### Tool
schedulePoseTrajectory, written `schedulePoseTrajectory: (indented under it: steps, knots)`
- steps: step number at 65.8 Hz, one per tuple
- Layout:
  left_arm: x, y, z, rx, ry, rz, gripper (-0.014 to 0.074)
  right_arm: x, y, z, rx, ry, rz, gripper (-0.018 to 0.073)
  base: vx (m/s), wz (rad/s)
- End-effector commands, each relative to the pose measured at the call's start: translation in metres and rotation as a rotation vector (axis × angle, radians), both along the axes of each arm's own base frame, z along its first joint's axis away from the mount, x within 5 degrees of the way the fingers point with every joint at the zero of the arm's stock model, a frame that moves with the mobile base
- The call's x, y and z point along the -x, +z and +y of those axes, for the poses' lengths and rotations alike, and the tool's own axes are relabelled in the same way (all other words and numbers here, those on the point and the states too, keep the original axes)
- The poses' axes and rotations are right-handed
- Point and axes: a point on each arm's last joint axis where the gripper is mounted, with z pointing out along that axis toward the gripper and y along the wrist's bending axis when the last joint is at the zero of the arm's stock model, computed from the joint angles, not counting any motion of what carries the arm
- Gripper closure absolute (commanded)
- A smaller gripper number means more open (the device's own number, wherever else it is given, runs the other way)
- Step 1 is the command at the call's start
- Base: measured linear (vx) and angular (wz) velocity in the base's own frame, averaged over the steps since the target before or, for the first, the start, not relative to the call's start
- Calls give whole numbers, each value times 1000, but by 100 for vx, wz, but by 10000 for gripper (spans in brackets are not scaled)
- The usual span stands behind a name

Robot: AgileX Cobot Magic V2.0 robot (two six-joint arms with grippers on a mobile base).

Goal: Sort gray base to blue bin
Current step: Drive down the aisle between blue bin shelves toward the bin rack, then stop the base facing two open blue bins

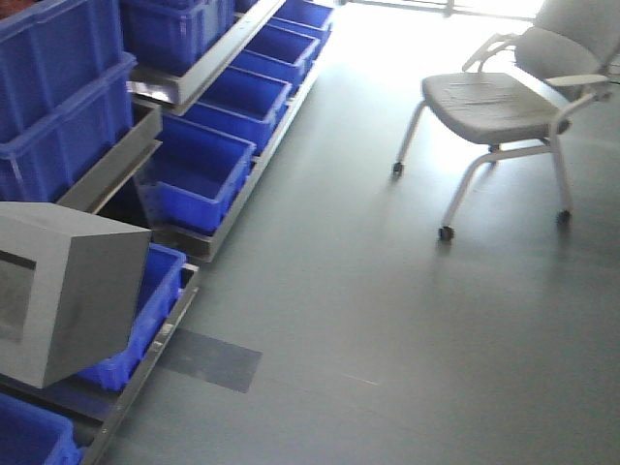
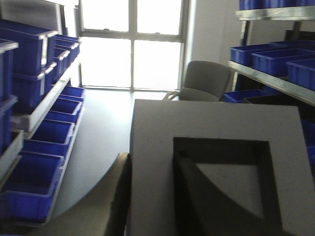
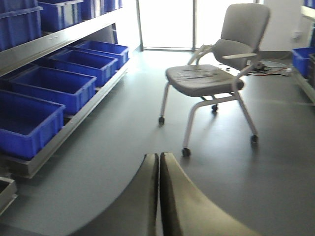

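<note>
Shelves (image 1: 223,60) carry blue bins (image 1: 199,174) (chair (image 1: 484,97) on floor (image 1: 387,320)).

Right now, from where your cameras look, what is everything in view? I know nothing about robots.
gray base: one, light gray with a square recess, held up in the aisle
blue bins: many, bright blue, on the racks
racks: two rows, gray metal, one on each side of the aisle
chair: one, gray seat with a pale frame on castors, on the open floor near the window
window: one, bright, at the aisle's far end
floor patch: one, darker gray, beside a rack
left gripper: one, dark, shut on the gray base's rim, one finger in the recess and one outside
right gripper: one, dark, shut and empty, above the floor
</note>
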Motion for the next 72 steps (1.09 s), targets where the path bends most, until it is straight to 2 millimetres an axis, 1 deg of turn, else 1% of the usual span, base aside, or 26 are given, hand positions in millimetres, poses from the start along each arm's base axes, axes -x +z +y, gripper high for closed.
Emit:
schedulePoseTrajectory:
  steps: [1,27,72]
  knots:
    - [1,19,2,66,12,-118,603,-1,6,0,16,0,-74,564,19,84]
    - [1,19,2,66,12,-118,603,-1,6,0,16,0,-74,564,18,76]
    - [1,19,2,66,12,-118,603,-1,6,0,16,0,-74,564,16,65]
